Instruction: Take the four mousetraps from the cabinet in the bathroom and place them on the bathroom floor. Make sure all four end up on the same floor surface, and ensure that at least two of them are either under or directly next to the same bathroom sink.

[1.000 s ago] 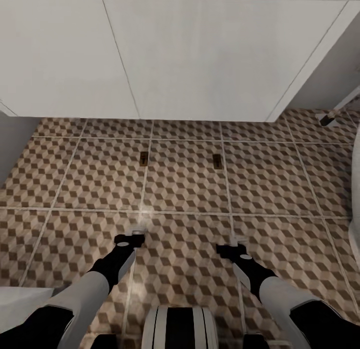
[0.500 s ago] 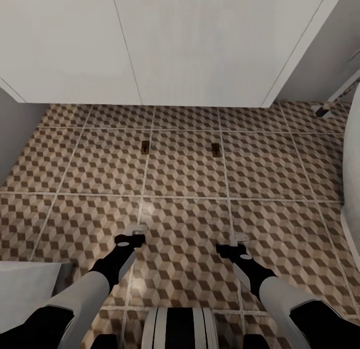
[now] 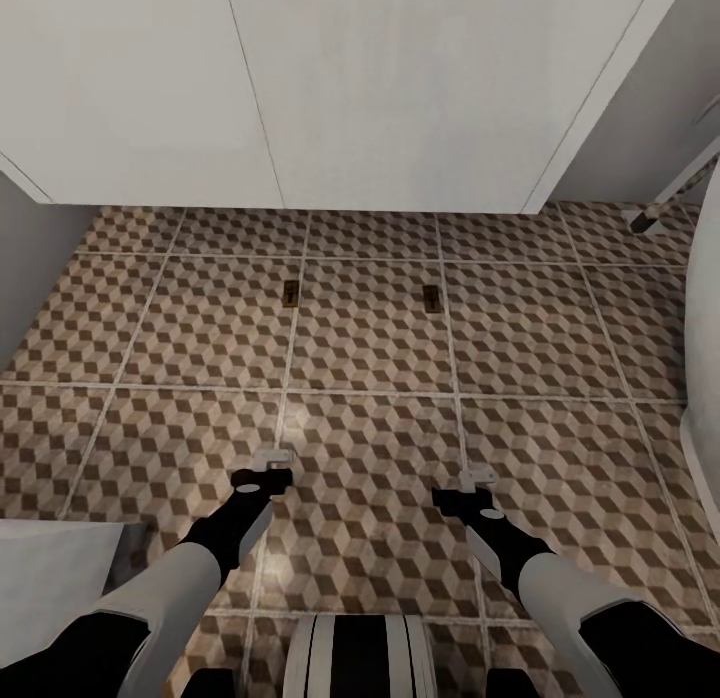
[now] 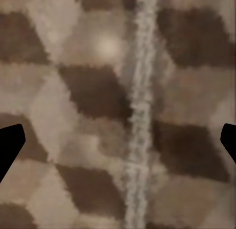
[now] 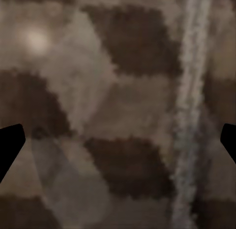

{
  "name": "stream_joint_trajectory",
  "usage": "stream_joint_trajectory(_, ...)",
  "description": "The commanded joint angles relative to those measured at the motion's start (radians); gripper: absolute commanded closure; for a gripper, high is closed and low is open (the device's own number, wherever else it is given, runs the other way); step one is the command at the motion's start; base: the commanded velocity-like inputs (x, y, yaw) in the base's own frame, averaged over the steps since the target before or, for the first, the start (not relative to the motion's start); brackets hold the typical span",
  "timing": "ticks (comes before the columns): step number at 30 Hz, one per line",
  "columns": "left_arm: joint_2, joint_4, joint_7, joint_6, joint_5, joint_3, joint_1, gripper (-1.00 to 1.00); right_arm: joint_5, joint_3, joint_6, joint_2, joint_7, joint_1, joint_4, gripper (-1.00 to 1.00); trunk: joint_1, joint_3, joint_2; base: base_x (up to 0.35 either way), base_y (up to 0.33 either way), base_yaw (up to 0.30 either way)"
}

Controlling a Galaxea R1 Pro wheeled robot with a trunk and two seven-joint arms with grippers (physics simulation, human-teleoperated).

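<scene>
Two mousetraps lie flat on the cube-patterned bathroom floor (image 3: 370, 348), one (image 3: 290, 293) to the left and one (image 3: 431, 298) to the right, both just in front of the white vanity (image 3: 400, 88) that carries the sink. My left gripper (image 3: 270, 459) and right gripper (image 3: 478, 475) hover low over the tiles, well short of the traps. Both are open with nothing between their fingers. In the wrist views, the left gripper (image 4: 118, 145) and right gripper (image 5: 118, 145) show dark fingertips far apart over bare tile and a grout line. The cabinet is in view.
A grey wall (image 3: 30, 248) stands at the left. A white rounded fixture (image 3: 705, 358) closes the right edge. A thin white rod with a dark foot (image 3: 650, 216) leans at the back right. A pale block (image 3: 50, 578) sits by my left arm.
The head view shifted during the first half second, so the vanity and both traps sit a little higher in the picture. The arms and traps themselves have not moved.
</scene>
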Motion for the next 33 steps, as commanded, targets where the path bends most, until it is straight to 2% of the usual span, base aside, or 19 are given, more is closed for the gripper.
stream_joint_trajectory(1, -0.001, -0.002, 0.007, 0.006, 0.008, -0.008, 0.0, -1.0, -0.01, 0.009, -0.004, 0.0, -0.004, -0.001, 0.001, -1.0, 0.0, -0.001, 0.0, -0.003, 0.0, 0.0)
stream_joint_trajectory(4, -0.004, -0.002, 0.008, 0.006, 0.008, -0.008, 0.0, -1.0, -0.01, 0.009, -0.004, 0.0, -0.004, -0.001, 0.001, -1.0, 0.0, -0.001, 0.0, -0.002, 0.0, 0.0)
stream_joint_trajectory(33, -0.01, -0.003, 0.008, 0.005, 0.011, -0.006, 0.0, -1.0, -0.008, 0.009, -0.004, 0.001, -0.004, -0.001, 0.0, -1.0, -0.013, 0.112, 0.007, 0.0, 0.0, 0.0)
